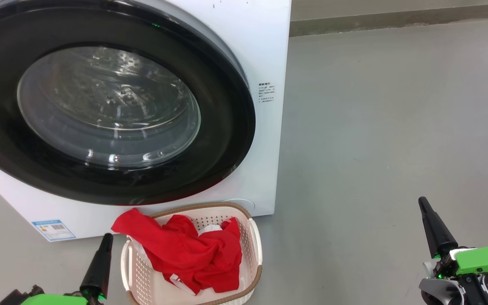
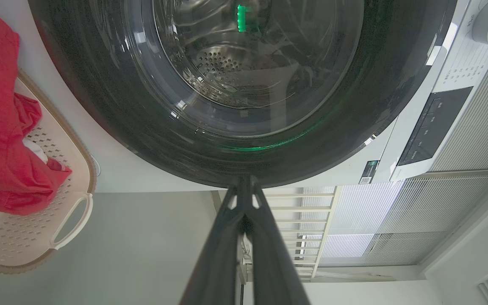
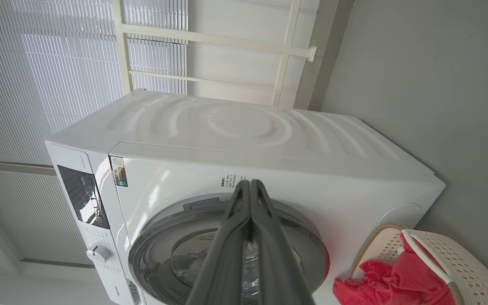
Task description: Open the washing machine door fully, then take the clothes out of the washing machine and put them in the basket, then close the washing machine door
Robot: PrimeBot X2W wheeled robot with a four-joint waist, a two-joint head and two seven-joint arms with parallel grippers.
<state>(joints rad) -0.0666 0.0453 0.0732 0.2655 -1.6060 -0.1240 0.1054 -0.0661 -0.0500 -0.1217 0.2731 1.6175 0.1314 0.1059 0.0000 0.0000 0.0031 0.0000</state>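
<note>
The washing machine door (image 1: 227, 127) lies flat against the front of the white washing machine (image 1: 265, 51), and the perforated steel drum (image 2: 214, 67) shows through its glass. The red clothes (image 1: 197, 254) are in the cream basket (image 1: 256, 243), which stands on the grey floor (image 1: 375, 127) just in front of the machine, with 1 red corner hanging over its brown rim. The left gripper (image 1: 107, 238) is just beside the basket and the right gripper (image 1: 423, 205) well apart from it, each with its 2 fingers pressed together and gripping nothing
</note>
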